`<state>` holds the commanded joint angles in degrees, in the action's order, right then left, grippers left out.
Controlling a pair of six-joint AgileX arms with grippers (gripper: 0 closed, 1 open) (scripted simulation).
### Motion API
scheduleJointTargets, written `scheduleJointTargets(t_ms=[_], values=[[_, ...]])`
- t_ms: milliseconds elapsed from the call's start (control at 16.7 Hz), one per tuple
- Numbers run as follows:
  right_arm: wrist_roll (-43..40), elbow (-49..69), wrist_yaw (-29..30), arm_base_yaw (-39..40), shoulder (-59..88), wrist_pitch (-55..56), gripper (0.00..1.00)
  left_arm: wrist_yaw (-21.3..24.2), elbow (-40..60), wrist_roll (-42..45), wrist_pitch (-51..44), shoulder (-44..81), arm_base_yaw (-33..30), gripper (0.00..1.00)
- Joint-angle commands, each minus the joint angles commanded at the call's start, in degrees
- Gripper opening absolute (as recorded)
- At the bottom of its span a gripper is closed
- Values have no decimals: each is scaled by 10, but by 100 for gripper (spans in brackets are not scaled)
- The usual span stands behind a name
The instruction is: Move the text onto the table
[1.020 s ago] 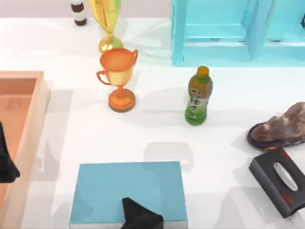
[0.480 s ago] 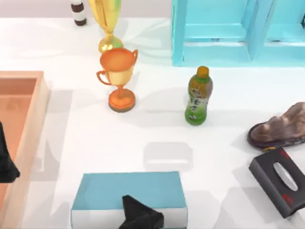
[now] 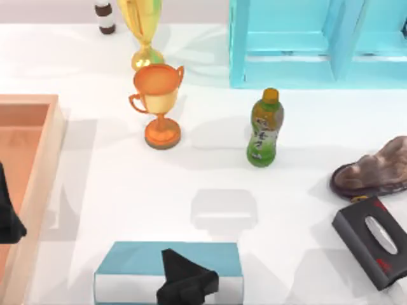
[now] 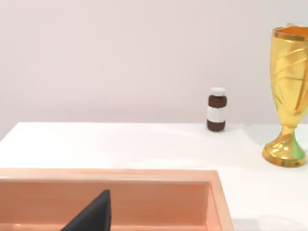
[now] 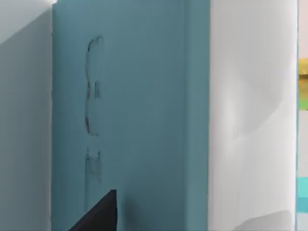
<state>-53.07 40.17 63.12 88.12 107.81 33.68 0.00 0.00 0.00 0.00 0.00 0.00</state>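
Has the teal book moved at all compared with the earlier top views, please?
Yes. The book has tipped up: less of its cover shows and its far edge has drawn back from the green bottle, toward the near table edge, under the right pincer.

My desk (image 3: 127,184) is a broad, glossy white surface under soft, even light that leaves pale grey shadows on it. Toward twelve o'clock it ends at a plain, pale pinkish-grey wall (image 4: 120,57), bare and unmarked. A cyan shelf unit (image 3: 305,41) stands on the desk near one o'clock, its open compartments facing me. At nine o'clock an orange-brown wooden tray (image 3: 44,165) rests along the desk's left edge, its raised rim catching the light.
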Motion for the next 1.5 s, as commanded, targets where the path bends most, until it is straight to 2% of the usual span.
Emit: scheduleJointTargets(t_ms=[360, 540, 780, 1080, 1320, 1500], values=[[7, 3, -1, 6, 2, -7, 100, 0, 0, 0, 0, 0, 0, 100], [62, 25, -6, 48, 11, -62, 100, 0, 0, 0, 0, 0, 0, 100], [203, 72, -3, 128, 38, -213, 100, 0, 0, 0, 0, 0, 0, 100], [407, 149, 34, 213, 72, -475, 100, 0, 0, 0, 0, 0, 0, 100], [553, 216, 75, 254, 89, -672, 100, 0, 0, 0, 0, 0, 0, 100], [634, 257, 104, 262, 95, -775, 100, 0, 0, 0, 0, 0, 0, 100]])
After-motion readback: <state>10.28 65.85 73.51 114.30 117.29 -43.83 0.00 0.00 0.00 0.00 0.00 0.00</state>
